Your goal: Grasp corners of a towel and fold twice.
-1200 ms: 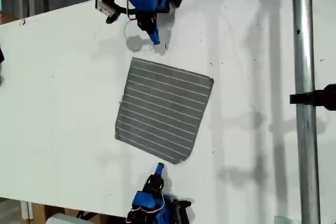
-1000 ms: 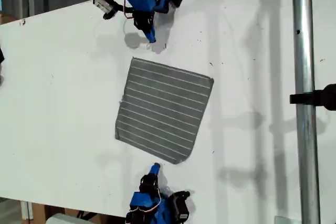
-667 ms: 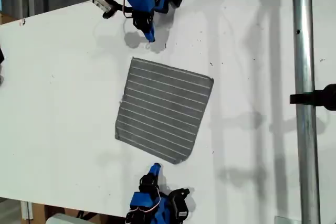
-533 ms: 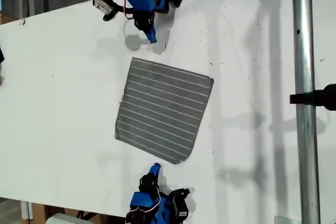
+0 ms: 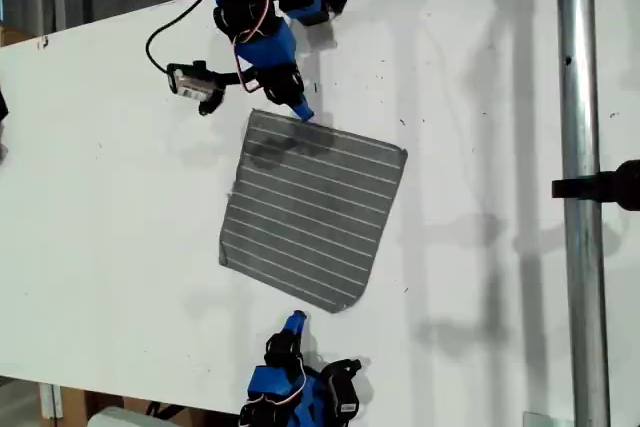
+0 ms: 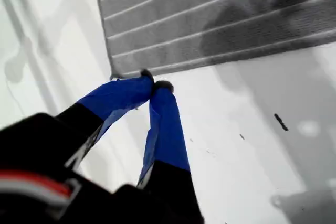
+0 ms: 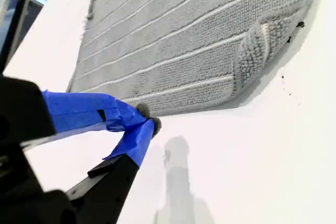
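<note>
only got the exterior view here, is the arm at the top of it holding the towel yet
Observer: No. That is my first gripper. Its wrist view shows the jaws shut with nothing between them, tips just off the towel edge.
Operator: and the bottom one
Observer: My second gripper is shut and empty too, beside the towel's near edge.
Operator: towel flat all over
Observer: Not quite. The corner near my second gripper is turned over on itself.
</note>
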Robot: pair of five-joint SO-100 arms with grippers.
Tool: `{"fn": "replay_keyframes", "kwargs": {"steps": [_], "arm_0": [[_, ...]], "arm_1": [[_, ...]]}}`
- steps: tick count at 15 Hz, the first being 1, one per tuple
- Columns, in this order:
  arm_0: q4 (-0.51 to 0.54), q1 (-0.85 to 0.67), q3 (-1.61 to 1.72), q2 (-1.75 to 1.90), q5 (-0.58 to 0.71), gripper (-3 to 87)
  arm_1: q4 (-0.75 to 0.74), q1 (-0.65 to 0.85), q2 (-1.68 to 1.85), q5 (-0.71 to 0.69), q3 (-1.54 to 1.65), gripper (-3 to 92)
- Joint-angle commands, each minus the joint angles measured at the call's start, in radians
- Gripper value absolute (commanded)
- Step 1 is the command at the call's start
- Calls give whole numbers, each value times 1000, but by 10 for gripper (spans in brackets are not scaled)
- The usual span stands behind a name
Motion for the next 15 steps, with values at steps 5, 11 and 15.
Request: {"fn": "replay_keyframes", "kwargs": {"steps": [5,11,15], "arm_0": [[-23,-12,8,2,8,-27],[-23,-9,8,2,9,-27],[-21,-9,8,2,8,-27]], "arm_1": [[126,-282,-652,-18,-738,-2],[-12,-245,-726,-91,-604,318],[-78,-236,-939,-86,-617,297]]}}
